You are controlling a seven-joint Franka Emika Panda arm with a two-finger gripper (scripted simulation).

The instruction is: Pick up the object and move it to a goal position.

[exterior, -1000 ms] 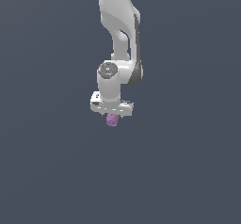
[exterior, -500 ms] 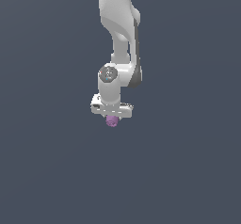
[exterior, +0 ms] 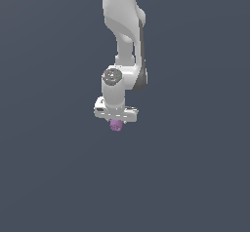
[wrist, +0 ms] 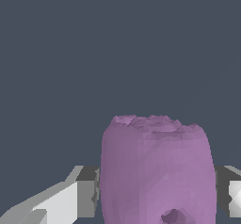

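Note:
The object (exterior: 116, 125) is a small purple-pink bumpy lump, held under the white arm's hand in the exterior view. My gripper (exterior: 116, 124) is shut on it and points down, above the dark grey floor. In the wrist view the object (wrist: 155, 171) fills the space between the two fingers (wrist: 82, 198), one pressed on each side. No goal marker shows in either view.
The white arm (exterior: 122, 41) rises from the hand to the top edge of the exterior view. Around it there is only the plain dark grey ground (exterior: 195, 177).
The arm with the held object has shifted very slightly; the object stays clamped in the gripper.

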